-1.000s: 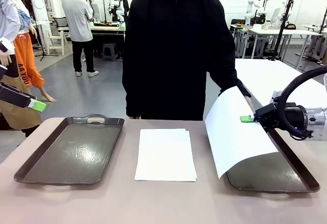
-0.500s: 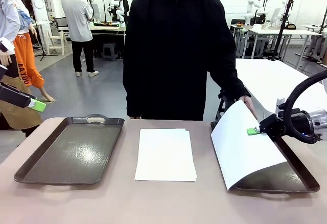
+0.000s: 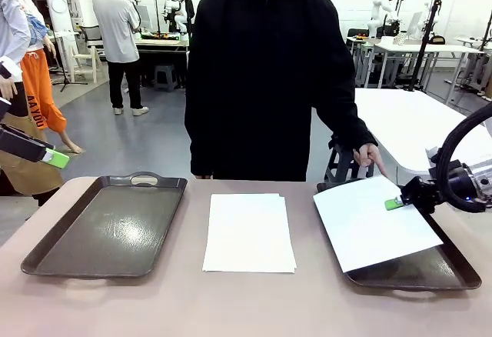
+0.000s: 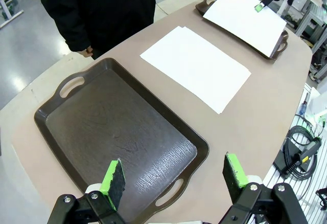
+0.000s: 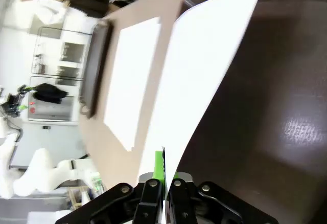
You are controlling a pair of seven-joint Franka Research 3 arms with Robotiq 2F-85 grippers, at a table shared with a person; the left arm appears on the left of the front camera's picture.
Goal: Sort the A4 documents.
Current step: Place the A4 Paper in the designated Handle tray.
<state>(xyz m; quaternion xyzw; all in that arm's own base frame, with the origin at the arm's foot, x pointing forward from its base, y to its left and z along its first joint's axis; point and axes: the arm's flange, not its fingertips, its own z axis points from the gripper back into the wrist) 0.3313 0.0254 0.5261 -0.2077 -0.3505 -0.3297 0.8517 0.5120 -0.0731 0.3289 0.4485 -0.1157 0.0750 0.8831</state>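
Pinching one white sheet (image 3: 377, 225) by its right edge, the right gripper (image 3: 393, 204) has its green pads pressed together on the paper. It reaches in from the table's (image 3: 246, 310) right edge. The sheet lies almost flat over the right tray (image 3: 430, 275), which sits along that right edge. The paper is turned slightly askew, so its near-left corner overhangs the tray's left rim, while the tray's dark floor shows at its near-right corner. In the right wrist view the two fingers meet on the sheet's margin, with the paper stretching away over the tray.

At the tray's far end, the person's hand (image 3: 370, 156) points down just beyond the sheet's far-right corner. Whether it touches the paper cannot be told.

A stack of sheets (image 3: 248, 231) rests in the middle of the table between the two trays, touching neither, with its layers slightly fanned along the right side. The left tray (image 3: 108, 225) sits toward the table's left edge, one handle facing the far edge.

The left gripper (image 3: 54, 158) hangs raised beyond the table's left edge. In its wrist view the jaws are spread wide, looking down on the left tray's near end.
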